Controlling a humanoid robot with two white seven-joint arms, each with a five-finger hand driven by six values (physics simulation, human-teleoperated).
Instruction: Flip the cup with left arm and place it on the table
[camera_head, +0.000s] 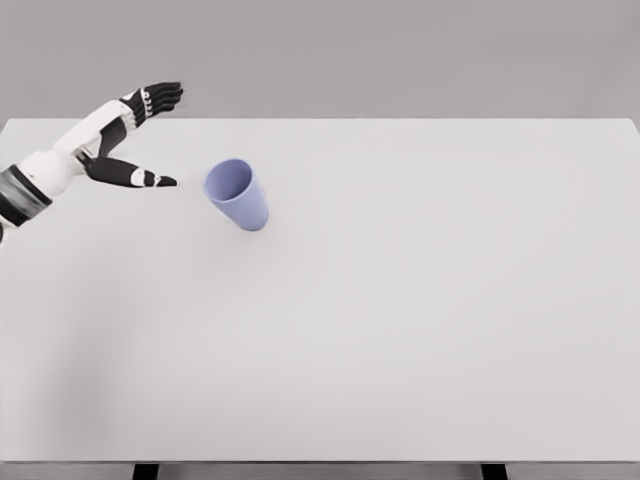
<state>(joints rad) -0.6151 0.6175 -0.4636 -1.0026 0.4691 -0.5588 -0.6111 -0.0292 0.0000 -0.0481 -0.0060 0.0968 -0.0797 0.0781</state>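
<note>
Here we see the lilac cup (238, 194) standing upright on the white table (400, 330), its open mouth turned up and its base down. Our left hand (140, 135) reaches in from nine o'clock, just beside the cup but apart from it, fingers (160, 96) extended together and thumb (150, 180) stretched toward the rim, holding nothing.
</note>
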